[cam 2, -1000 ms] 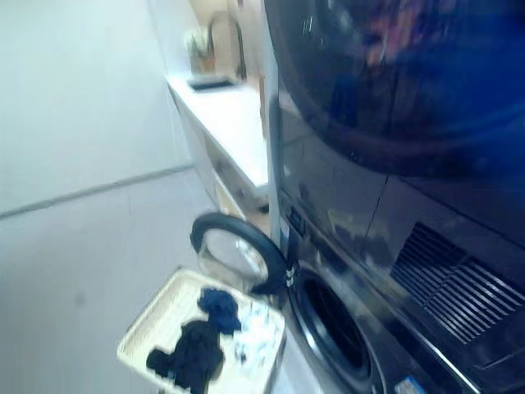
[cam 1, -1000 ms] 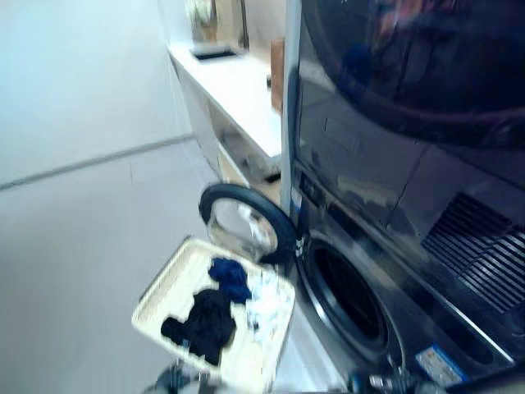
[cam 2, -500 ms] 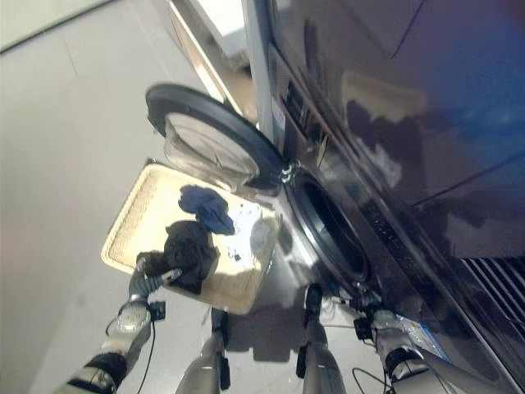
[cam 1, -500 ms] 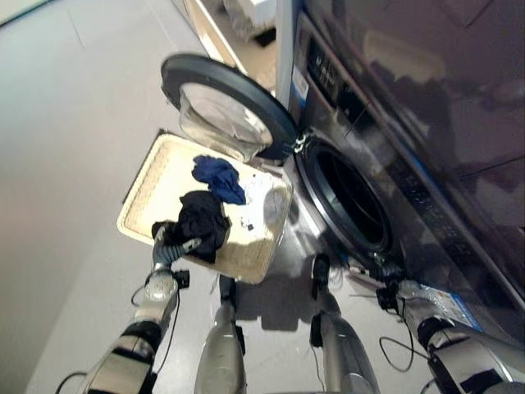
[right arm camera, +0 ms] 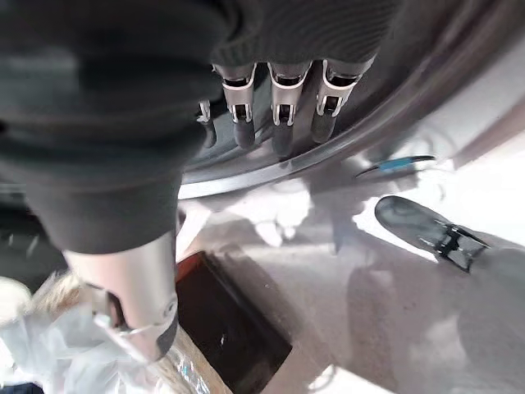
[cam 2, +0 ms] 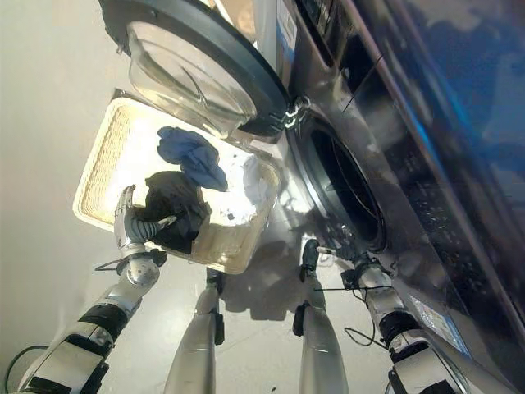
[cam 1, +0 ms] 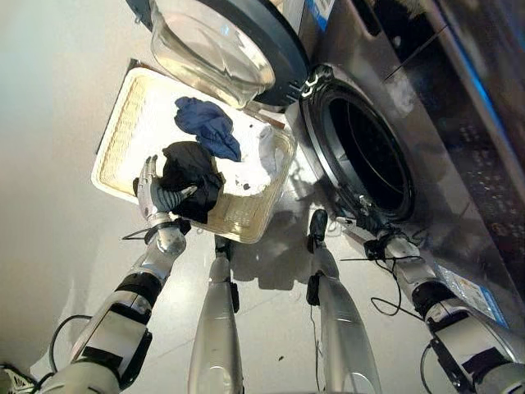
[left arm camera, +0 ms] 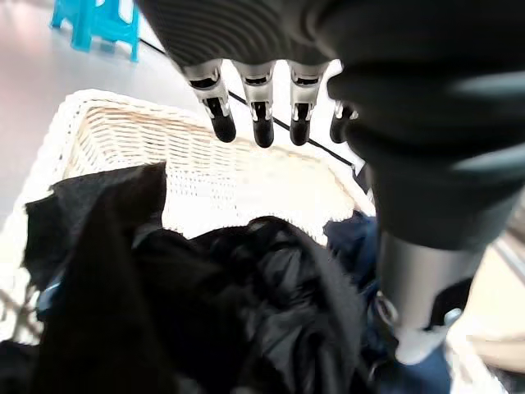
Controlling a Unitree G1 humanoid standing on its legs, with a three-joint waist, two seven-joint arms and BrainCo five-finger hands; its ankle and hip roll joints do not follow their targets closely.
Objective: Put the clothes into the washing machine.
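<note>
- Left eye view: a cream wicker basket (cam 1: 123, 131) sits on a dark raised stand just in front of the washing machine (cam 1: 459, 123), under its swung-open round door (cam 1: 221, 41). Inside lie a black garment (cam 1: 193, 176), a blue garment (cam 1: 209, 127) and a white garment (cam 1: 262, 160). The left hand (cam 1: 156, 193) is at the basket's near edge, its fingers spread and straight beside the black garment, thumb lying against the cloth. The drum opening (cam 1: 369, 152) is dark. The right hand (cam 1: 369, 226) is low, by the lower rim of that opening.
- Right eye view: the same layout; the black garment lies nearest the left hand, the blue one beyond it towards the door, the white one on the side nearest the machine.
- Left wrist view: the left hand's fingers (left arm camera: 262, 123) hang straight and released above the basket, apart from the black garment piled below; the thumb reaches down beside the cloth without closing on it.
- Right wrist view: the right hand's fingers (right arm camera: 283, 123) are relaxed, holding nothing, close to the machine's curved rim, with floor beneath.
</note>
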